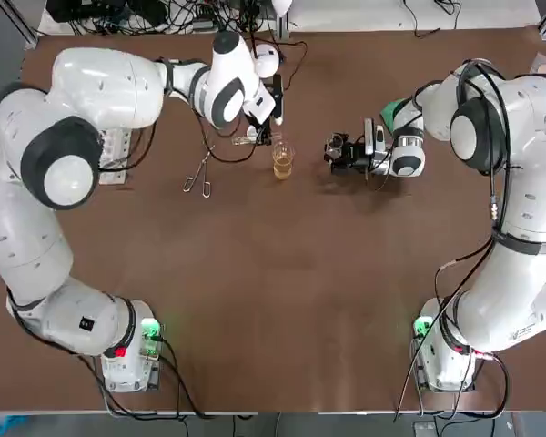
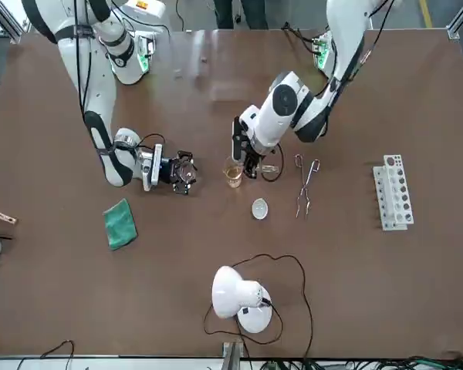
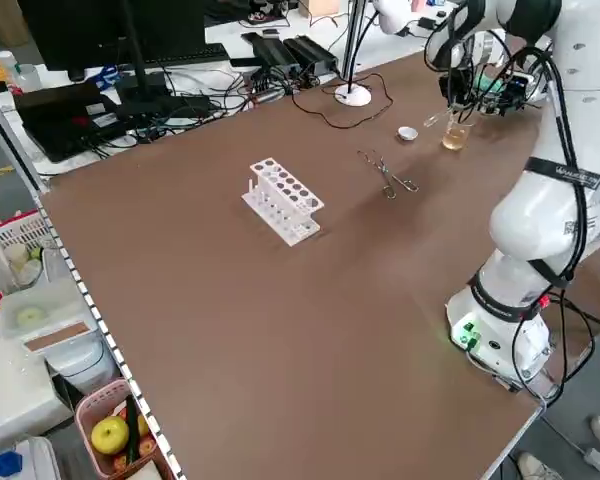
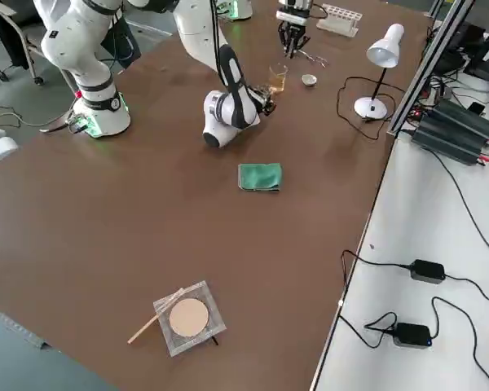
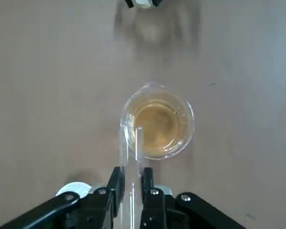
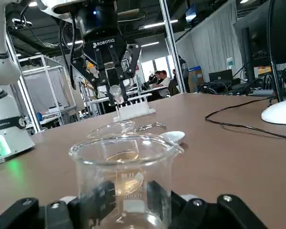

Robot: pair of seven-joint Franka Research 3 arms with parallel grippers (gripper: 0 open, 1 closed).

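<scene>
While you look over the brown table, take the big pieces first: the white desk lamp stands at the far edge, the tube rack sits out on your left, and the green cloth lies on the right. Now the left gripper hangs over mid-table, its fingers pinched narrow on a glass tube. The right gripper lies low and level near the tabletop, fingers clasped around an empty beaker. Between the two grippers stands the amber beaker, upright, with the empty one near it on the right. The tongs lie flat to its left, and the little white dish sits just beyond. The tube's rounded end hangs above the amber beaker's rim, clear of it.
</scene>
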